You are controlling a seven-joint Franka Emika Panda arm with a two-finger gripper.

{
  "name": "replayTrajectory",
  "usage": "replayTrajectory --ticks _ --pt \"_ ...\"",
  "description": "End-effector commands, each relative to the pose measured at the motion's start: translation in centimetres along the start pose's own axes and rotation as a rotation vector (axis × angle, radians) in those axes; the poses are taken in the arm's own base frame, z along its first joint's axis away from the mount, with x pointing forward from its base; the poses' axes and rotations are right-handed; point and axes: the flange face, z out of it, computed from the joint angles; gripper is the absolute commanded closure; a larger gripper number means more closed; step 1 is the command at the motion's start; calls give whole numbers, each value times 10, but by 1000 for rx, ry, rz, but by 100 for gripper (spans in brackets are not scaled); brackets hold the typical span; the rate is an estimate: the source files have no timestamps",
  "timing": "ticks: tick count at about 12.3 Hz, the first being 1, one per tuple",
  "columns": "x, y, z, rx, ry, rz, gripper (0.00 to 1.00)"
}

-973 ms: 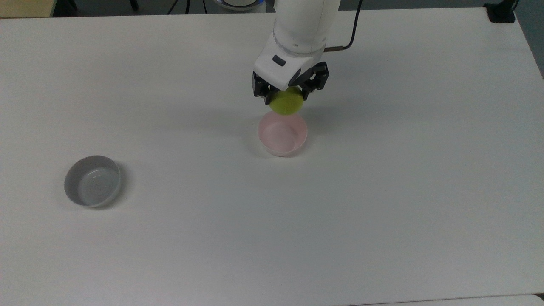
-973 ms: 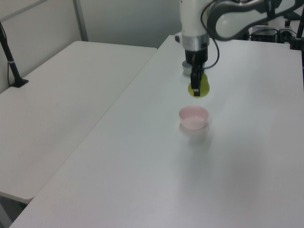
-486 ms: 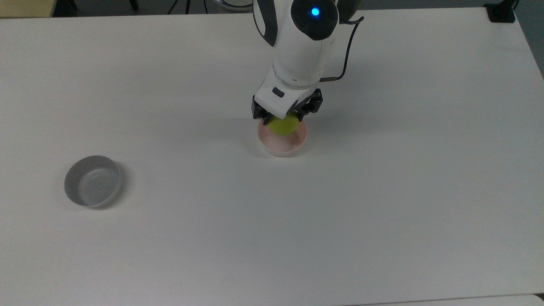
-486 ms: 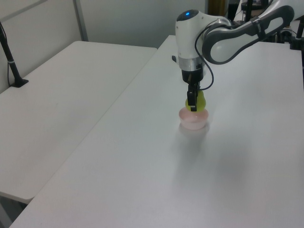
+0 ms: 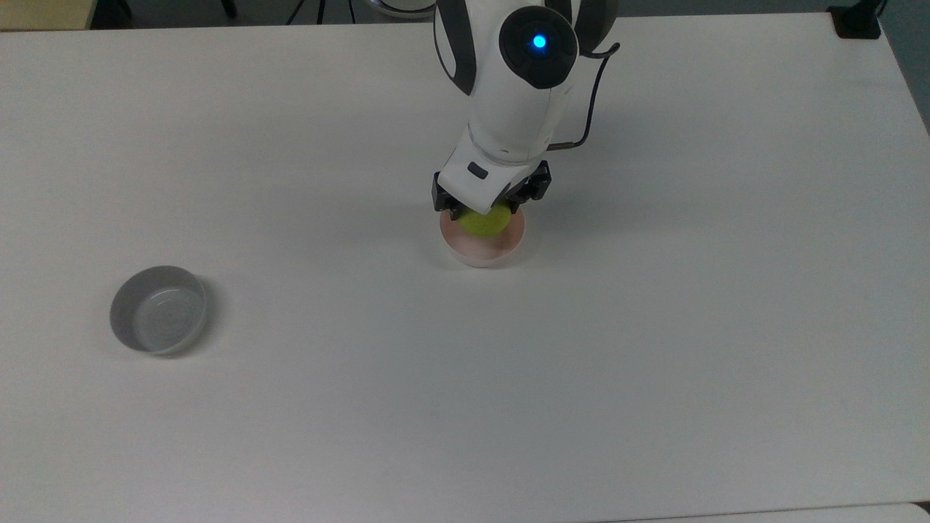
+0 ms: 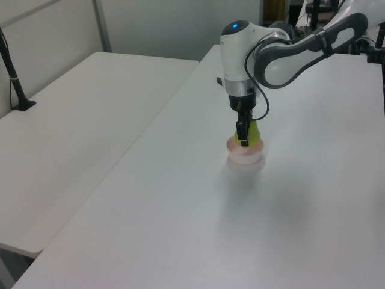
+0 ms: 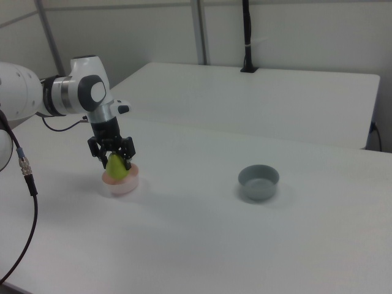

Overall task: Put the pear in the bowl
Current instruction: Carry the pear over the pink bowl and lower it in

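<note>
Your gripper (image 5: 485, 212), clamped on the pear (image 5: 485, 220), holds it low inside the pink bowl (image 5: 482, 250) at the table's (image 5: 654, 349) middle, so your next move is likely to part the fingers and lift clear.

The top view looks steeply down on the white table (image 5: 654, 327) from high above its near edge, with the arm (image 5: 519, 94) reaching in from the far side. The left view stands lower, off one end of the table, sighting along its length past a second table (image 6: 84, 120). The right view faces across the table from the arm's side at similar height; all three share the pink bowl (image 5: 482, 245) (image 6: 245, 154) (image 7: 121, 182), and the top and right views share the grey bowl (image 5: 158, 309) (image 7: 258, 181).
</note>
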Motion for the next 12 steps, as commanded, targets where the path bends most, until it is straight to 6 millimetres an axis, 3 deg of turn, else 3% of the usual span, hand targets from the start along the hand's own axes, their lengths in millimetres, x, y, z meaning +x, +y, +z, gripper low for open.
replayTrajectory --ticks 1,5,7,12 --pt "1 -6 6 -27 31 -3 45" --pt "2 -6 7 -29 30 3 40" --pt "2 -6 12 -28 22 10 19" --pt "2 -6 11 -28 24 16 12"
